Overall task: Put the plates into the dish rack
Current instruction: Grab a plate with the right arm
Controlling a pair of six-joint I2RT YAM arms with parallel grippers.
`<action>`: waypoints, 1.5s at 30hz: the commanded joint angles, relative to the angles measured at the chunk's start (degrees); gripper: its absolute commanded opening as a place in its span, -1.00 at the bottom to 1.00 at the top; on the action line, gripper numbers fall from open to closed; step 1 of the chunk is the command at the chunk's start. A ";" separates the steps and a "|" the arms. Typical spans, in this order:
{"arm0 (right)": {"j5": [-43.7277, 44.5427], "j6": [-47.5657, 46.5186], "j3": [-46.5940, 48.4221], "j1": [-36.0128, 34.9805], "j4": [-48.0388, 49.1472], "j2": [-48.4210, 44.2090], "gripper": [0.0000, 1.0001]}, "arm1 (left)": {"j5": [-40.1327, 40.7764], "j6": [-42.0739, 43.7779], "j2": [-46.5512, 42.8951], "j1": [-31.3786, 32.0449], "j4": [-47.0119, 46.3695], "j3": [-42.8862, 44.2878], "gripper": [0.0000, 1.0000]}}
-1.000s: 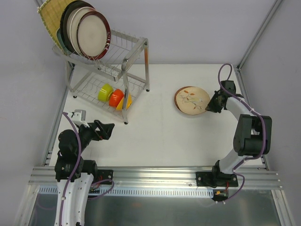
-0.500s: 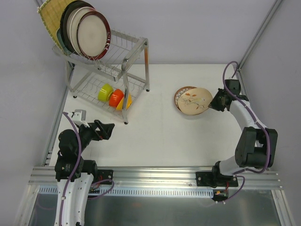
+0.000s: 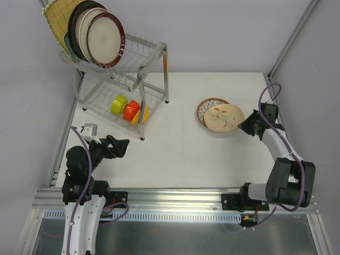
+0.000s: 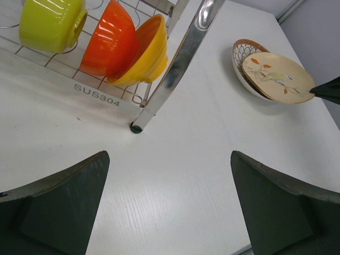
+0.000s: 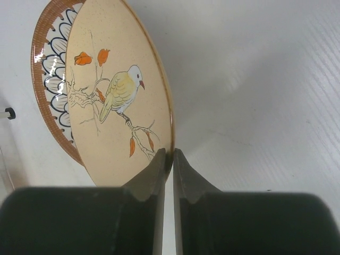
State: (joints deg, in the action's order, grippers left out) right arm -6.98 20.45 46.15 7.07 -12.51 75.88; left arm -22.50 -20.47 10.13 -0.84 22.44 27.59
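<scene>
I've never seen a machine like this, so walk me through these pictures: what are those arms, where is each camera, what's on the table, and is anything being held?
These are two robot arms bolted at the table's near edge. One picture looks down from above; the other two come from a camera on each wrist. On the white table stands a two-tier wire dish rack, with several plates upright on top and green, orange and yellow bowls below. The left pincer is wide open and holds nothing. The right pincer is shut on the rim of a cream bird plate, which leans over a petal-patterned plate.
</scene>
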 commanded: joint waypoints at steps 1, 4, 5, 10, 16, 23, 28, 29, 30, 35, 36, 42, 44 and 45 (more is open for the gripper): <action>-1.81 0.91 -0.53 0.49 4.43 -1.70 -0.99 | -1.49 -0.27 0.42 -0.48 -1.17 -0.08 0.98; -1.89 1.00 -1.06 0.58 4.78 -1.00 -0.94 | -1.49 -0.27 0.50 -0.56 -1.08 -0.08 0.98; -1.98 1.00 -1.24 0.58 5.04 -0.82 -0.90 | -1.49 -0.27 0.59 -0.56 -1.08 -0.08 0.98; -1.54 1.53 -2.12 0.75 6.18 0.23 -0.86 | -1.49 -0.27 0.77 -0.56 -1.08 -0.17 0.98; -1.54 1.52 -2.73 0.93 7.15 1.73 -0.84 | -1.58 -0.27 0.77 -0.56 -1.08 -0.08 0.98; -3.65 1.44 -2.91 0.93 9.00 2.43 -0.92 | -1.67 -0.36 0.94 -0.56 -1.08 -0.08 0.98; -4.70 1.52 -2.73 0.93 9.52 1.56 -0.99 | -1.67 -0.71 1.12 -0.56 -1.08 0.00 0.98; -5.05 1.53 -2.65 0.93 9.70 0.69 -0.99 | -1.49 -0.80 1.29 -0.56 -1.08 0.00 0.98; -5.23 1.70 -2.73 0.93 9.87 0.24 -0.99 | -1.58 -0.97 1.56 -0.39 -1.17 0.18 0.98; -6.37 1.70 -2.03 0.93 10.49 -3.10 -0.99 | -1.92 -1.59 3.22 0.23 -1.17 1.06 0.98; -6.72 1.79 -1.94 0.93 10.49 -3.54 -0.99 | -2.54 -2.03 3.66 0.31 -1.17 1.23 0.98; -8.92 2.14 -0.54 1.01 10.49 -7.14 -0.99 | -7.11 -9.58 5.25 0.49 -1.25 3.78 0.98; -9.36 2.23 -0.01 0.93 10.41 -8.29 -0.99 | -8.25 -13.34 5.51 0.49 -1.34 3.69 0.98; -9.63 2.23 0.25 1.01 10.32 -8.55 -0.99 | -9.22 -14.50 5.51 0.49 -1.43 3.35 0.98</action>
State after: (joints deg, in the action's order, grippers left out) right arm -12.78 22.41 43.38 7.79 -5.17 70.89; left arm -27.27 -27.92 15.09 -0.71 22.90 29.23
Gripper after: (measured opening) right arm 0.074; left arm 0.992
